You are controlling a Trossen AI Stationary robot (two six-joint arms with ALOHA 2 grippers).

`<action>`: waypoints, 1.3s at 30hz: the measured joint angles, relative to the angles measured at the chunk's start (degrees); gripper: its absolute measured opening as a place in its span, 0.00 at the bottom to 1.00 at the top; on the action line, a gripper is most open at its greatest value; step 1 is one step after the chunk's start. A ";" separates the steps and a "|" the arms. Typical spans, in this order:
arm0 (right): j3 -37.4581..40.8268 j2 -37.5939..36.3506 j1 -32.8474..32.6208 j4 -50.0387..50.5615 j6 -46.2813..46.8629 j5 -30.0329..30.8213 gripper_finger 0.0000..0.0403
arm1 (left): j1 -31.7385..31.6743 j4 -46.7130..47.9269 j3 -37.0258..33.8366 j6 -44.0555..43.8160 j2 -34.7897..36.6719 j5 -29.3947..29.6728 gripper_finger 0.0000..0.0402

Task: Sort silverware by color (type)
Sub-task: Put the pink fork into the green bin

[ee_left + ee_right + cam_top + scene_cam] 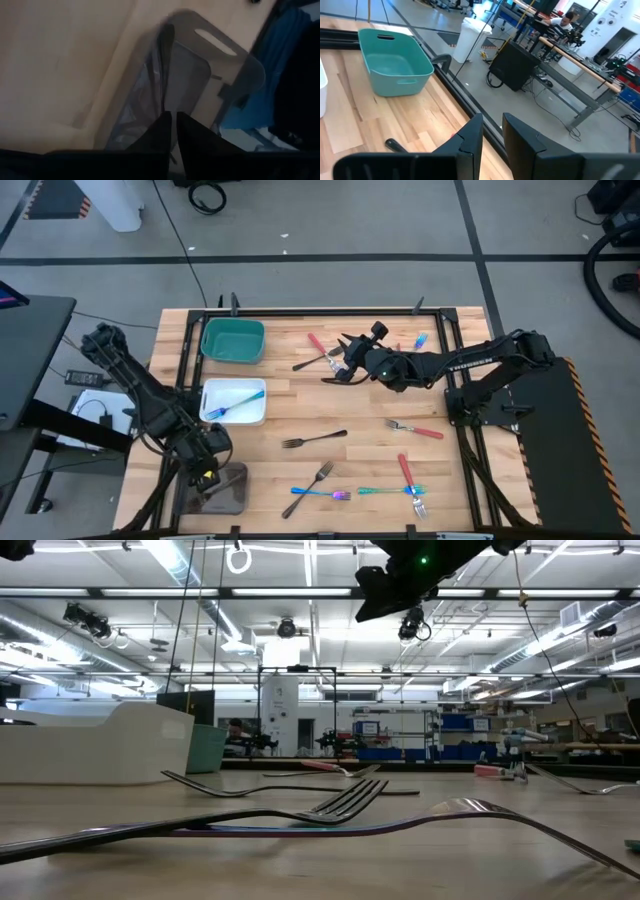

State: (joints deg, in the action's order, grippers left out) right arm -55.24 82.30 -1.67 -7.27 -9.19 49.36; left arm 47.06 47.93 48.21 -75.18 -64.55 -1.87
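Left gripper (207, 472) over the grey rectangular plastic tray (232, 492), jaws a narrow slit, holding nothing visible; dark fork (161, 65) lies in the tray just below; right gripper (340, 363) hovers, jaws narrowly parted, empty, above the red-handled fork (322, 348); slim, stiff, light, likely slippery metal; pinch mid-handle.

The left side of the bench (300, 415) is taken up by three trays in a column: teal tray (233, 341), white tray (233, 402) and grey tray (222, 486), with the left arm (150, 400) stretched alongside them. The far middle is crossed by the right arm (440, 365), held above the surface. Open wood is left between the white tray and the dark fork (313, 439). Nearer the front edge, passage is narrowed by a cluster of forks (360, 485) lying close together, some crossed.
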 joint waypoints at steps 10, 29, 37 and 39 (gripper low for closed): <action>0.00 0.00 0.00 0.01 0.00 -0.12 0.20 | -5.88 0.17 0.00 4.26 0.00 13.69 0.10; 0.00 0.00 -1.88 2.50 3.52 -4.52 0.20 | -25.34 -23.84 0.00 52.86 0.00 27.37 0.10; 0.00 0.00 -3.20 5.66 6.71 -4.63 0.20 | -29.11 -29.65 0.02 58.35 -1.87 20.65 0.10; 0.00 0.00 -3.58 6.48 6.73 -4.63 0.20 | -29.41 -31.27 0.07 59.28 -3.51 18.88 0.10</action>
State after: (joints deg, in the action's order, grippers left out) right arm -55.24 82.30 -5.25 -0.79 -2.46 44.73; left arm 17.65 16.66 48.27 -15.90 -68.06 17.02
